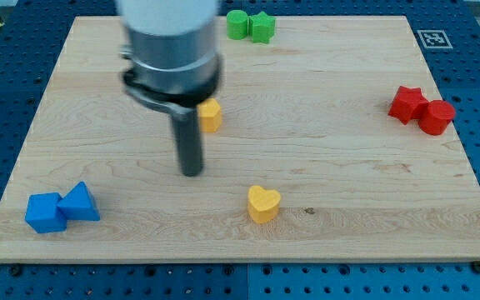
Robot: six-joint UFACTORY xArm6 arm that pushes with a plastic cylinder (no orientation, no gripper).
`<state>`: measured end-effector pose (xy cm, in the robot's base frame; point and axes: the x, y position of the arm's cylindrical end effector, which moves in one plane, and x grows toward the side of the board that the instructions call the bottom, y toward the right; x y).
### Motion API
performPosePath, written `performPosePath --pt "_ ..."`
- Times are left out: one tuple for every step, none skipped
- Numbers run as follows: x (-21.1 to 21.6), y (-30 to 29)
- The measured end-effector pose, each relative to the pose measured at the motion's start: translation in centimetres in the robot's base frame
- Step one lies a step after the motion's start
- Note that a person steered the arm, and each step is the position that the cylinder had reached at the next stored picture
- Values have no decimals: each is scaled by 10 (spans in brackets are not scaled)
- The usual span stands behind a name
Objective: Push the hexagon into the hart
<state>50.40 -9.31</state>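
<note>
Camera view: my tip (192, 172) between yellow hexagon (212, 115) and yellow heart (263, 203).

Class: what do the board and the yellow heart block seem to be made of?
Board: likely wood with a matt finish; pale grain lines and a small dark knot show. Yellow heart block: probably plastic or painted foam; uniform colour, smooth faces, no grain.

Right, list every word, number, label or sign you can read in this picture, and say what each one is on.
No readable words, numbers or brand names anywhere.
The only sign is a small black-and-white square fiducial marker on the blue surface beside the light wooden board, at the corner by the view's top right; it carries a pattern, not text.
The coloured blocks and the arm show no labels.
</note>
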Motion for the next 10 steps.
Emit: performPosePath --pt "-71 -53" --pt "-132 -46" --pt "-132 -26" --pt "-117 -1" --pt "-89 24" --pt "-82 59" --pt "-77 82" --pt "-50 82" --pt "-29 84" --pt "-13 108"
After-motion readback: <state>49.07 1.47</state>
